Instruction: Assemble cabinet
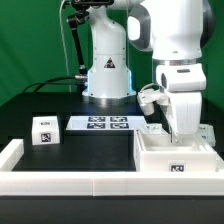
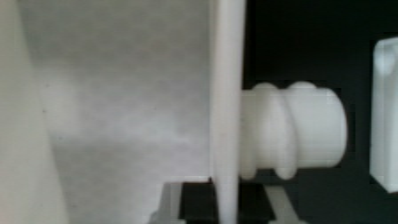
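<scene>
The white cabinet body [image 1: 150,157] lies at the exterior view's right, open side up, with a tag on its front wall. My gripper [image 1: 180,128] reaches straight down into it. In the wrist view my gripper [image 2: 228,203] is shut on the edge of a thin white wall of the cabinet body, one dark finger [image 2: 187,203] on each side. A ribbed white knob [image 2: 295,130] shows beside the wall, and a broad white surface [image 2: 107,110] on its other side. A small white tagged piece [image 1: 43,130] stands on the table at the exterior view's left.
The marker board [image 1: 100,123] lies flat in the middle, in front of the robot base [image 1: 107,75]. A long low white border wall [image 1: 70,182] runs along the front and turns up at the left. The table is black.
</scene>
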You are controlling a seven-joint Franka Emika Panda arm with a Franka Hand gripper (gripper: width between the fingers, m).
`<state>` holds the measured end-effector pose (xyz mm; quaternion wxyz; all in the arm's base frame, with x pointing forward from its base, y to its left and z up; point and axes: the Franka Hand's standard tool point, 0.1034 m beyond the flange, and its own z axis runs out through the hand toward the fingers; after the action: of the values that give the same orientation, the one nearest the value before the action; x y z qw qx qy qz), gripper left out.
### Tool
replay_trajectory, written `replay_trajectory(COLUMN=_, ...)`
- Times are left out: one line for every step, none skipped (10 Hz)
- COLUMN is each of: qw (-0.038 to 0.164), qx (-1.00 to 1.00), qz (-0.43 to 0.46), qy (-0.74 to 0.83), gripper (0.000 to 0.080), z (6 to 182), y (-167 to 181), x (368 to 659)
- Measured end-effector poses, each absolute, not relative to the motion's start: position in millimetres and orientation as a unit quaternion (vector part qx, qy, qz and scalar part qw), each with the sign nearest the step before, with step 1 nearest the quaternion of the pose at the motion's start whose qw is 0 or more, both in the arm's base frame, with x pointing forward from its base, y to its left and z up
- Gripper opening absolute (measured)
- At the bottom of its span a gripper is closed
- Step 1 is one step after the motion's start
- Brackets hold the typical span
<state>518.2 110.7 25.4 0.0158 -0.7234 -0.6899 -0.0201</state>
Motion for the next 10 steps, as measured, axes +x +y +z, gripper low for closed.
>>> replay_trajectory(qw=0.015, qx=-0.725, qz=-0.02, qy=-0.688, gripper=0.0035, z=25.5, y=110.4, x=518.5)
replay_trajectory(qw=0.015, qx=-0.725, qz=-0.021, qy=-0.688, gripper=0.0035, z=25.4, y=108.7, x=518.8)
replay_trajectory(qw=0.014, qx=-0.726, qz=-0.021, qy=-0.688, gripper=0.0035, z=26.6, y=104.9, x=519.5)
replay_trajectory(qw=0.012, qx=-0.727, qz=-0.022, qy=-0.686, gripper=0.0035, z=31.2, y=102.2, x=519.6)
replay_trajectory(qw=0.009, qx=-0.728, qz=-0.025, qy=-0.685, gripper=0.0201, z=35.4, y=100.2, x=517.6)
replay_trajectory(qw=0.007, qx=-0.73, qz=-0.024, qy=-0.683, gripper=0.0383, z=39.5, y=95.9, x=512.8)
replay_trajectory(qw=0.006, qx=-0.733, qz=-0.023, qy=-0.679, gripper=0.0519, z=44.4, y=93.8, x=507.8)
replay_trajectory(qw=0.003, qx=-0.736, qz=-0.023, qy=-0.676, gripper=0.0519, z=50.9, y=93.7, x=501.3)
replay_trajectory(qw=0.001, qx=-0.744, qz=-0.022, qy=-0.668, gripper=0.07, z=57.5, y=94.6, x=494.2)
replay_trajectory(qw=-0.001, qx=-0.757, qz=-0.02, qy=-0.653, gripper=0.0768, z=63.7, y=95.9, x=484.3)
